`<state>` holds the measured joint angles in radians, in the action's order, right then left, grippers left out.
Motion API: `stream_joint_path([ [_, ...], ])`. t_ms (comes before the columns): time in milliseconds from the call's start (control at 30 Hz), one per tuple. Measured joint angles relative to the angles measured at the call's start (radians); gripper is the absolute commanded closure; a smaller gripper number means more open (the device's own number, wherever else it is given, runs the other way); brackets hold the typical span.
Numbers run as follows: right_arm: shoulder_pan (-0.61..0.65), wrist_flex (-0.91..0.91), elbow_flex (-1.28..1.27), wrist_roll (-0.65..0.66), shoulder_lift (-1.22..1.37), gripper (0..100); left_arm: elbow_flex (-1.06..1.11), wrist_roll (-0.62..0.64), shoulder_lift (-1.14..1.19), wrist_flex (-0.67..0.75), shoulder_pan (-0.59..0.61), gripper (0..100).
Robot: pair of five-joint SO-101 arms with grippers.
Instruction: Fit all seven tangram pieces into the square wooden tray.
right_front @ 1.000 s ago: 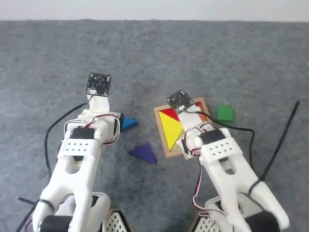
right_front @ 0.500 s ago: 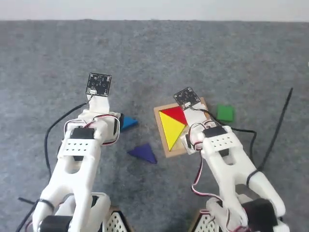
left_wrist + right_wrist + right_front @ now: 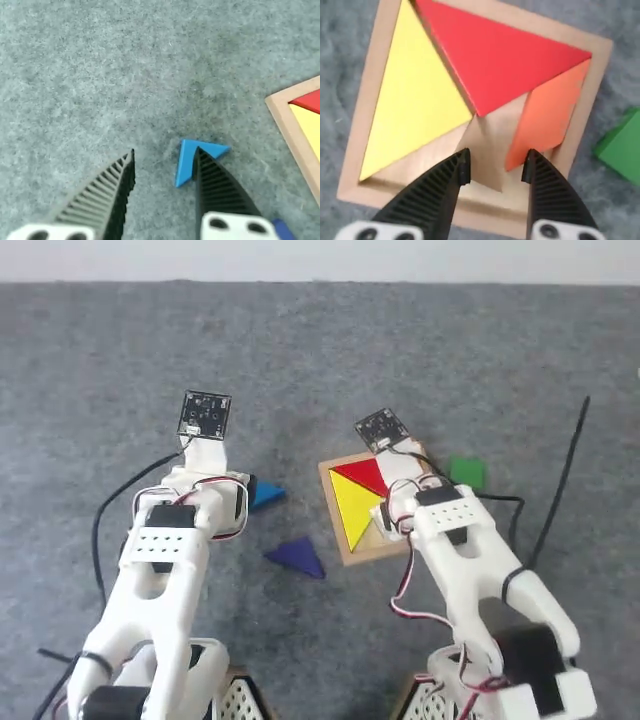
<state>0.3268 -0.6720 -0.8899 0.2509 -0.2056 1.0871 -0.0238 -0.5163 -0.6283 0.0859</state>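
Observation:
The square wooden tray [image 3: 331,508] lies right of centre with a yellow triangle [image 3: 353,505] and a red triangle [image 3: 365,477] in it. In the right wrist view the tray [image 3: 364,115] also holds an orange piece [image 3: 550,112]. My right gripper [image 3: 496,162] hangs open over the bare tray floor, holding nothing. A blue triangle [image 3: 268,495] lies left of the tray. My left gripper [image 3: 164,155] stands open just above the mat, one finger [image 3: 216,182] overlapping the blue triangle [image 3: 192,157]. A purple triangle [image 3: 297,557] lies nearer the front. A green square [image 3: 466,473] sits right of the tray.
Grey felt covers the table. The green square [image 3: 620,147] lies close to the tray's corner. Black cables trail beside both arms, one rising at the right [image 3: 560,495]. The far half of the mat is open.
The right arm has shifted toward the far right side of the tray, uncovering more of the red and yellow triangles. The left arm and the loose pieces have not moved.

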Motion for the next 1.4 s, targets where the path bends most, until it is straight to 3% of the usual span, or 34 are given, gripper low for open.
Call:
stream_joint_path([
  [233,-0.077,0.011,0.072,0.002,0.057,80.4,0.0,0.0,0.0,0.0,0.0,81],
  [600,-0.086,0.028,0.141,0.002,0.143,80.4,0.0,0.0,0.0,0.0,0.0,81],
  [1000,-0.086,0.028,-0.071,0.002,-0.169,80.4,0.0,0.0,0.0,0.0,0.0,81],
  [1267,-0.086,0.028,-0.08,0.002,-0.155,80.2,0.0,0.0,0.0,0.0,0.0,81],
  [1400,-0.006,0.028,-0.08,0.002,-0.147,80.2,0.0,0.0,0.0,0.0,0.0,81],
])
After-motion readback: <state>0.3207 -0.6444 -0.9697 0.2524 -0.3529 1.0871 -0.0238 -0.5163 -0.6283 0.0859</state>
